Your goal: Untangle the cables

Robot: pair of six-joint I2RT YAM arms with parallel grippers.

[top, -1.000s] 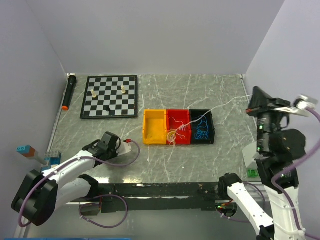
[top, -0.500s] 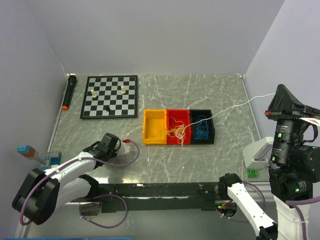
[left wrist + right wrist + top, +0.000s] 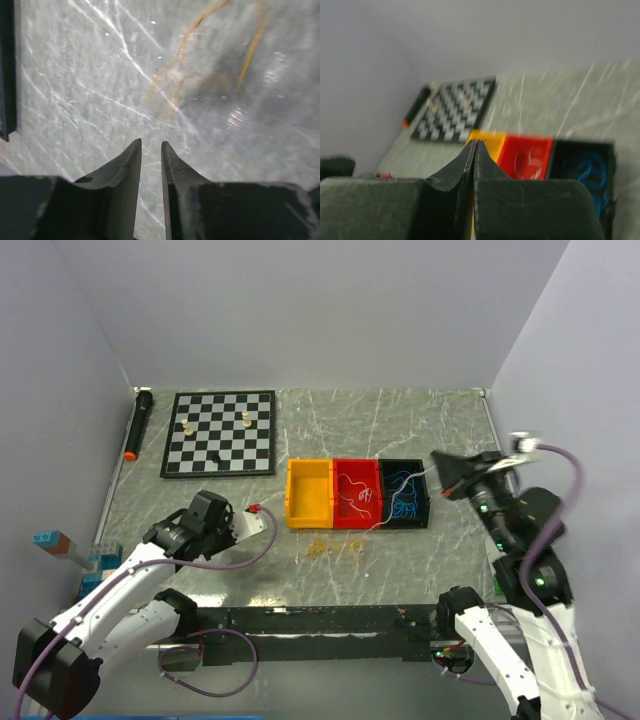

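Bins: red plastic bin holds thin white cable, black plastic bin curly blue cable; thin yellow cable has dropped onto table. Left end effector newly ajar; right end effector pinches white cable.

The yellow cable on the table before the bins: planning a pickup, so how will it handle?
Probably floppy: the yellow cable lies in loose curls flat on the table. Likely very light, being so thin. Hard to pinch, perhaps: little stands above the surface.
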